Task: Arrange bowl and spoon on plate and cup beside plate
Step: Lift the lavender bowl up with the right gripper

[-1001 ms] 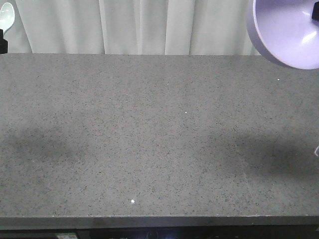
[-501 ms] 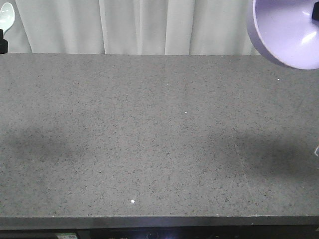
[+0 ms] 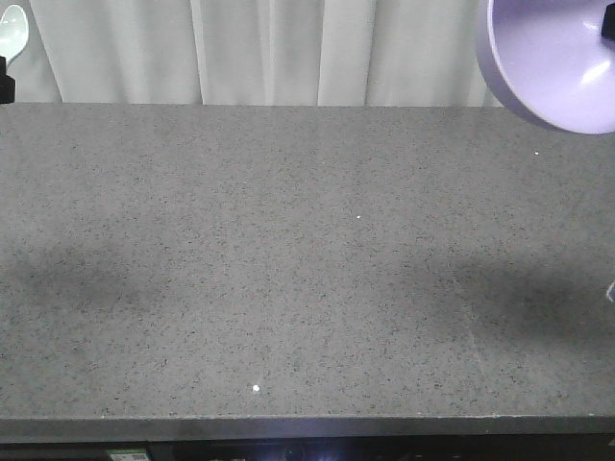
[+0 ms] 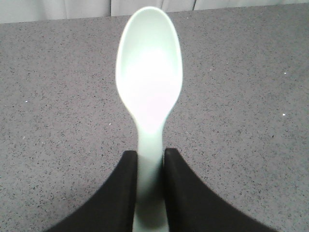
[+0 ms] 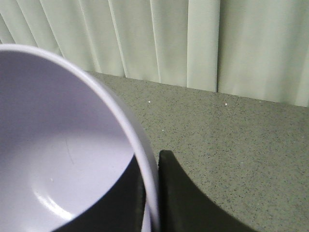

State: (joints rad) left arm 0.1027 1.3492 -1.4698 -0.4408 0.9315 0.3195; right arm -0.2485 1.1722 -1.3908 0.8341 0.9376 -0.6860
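Spoon (image 4: 148, 82), handle clamped in left gripper (image 4: 150, 159), hangs over the tabletop's (image 3: 307, 269) far-left corner, bowl (image 5: 58, 145) rim pinched in right gripper (image 5: 152, 174) over the far-right; both look carried, needing the unseen plate found before lowering.

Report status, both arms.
Left gripper shut on spoon. Right gripper shut on bowl rim. Plate, cup not in view. Nothing visible in the way.
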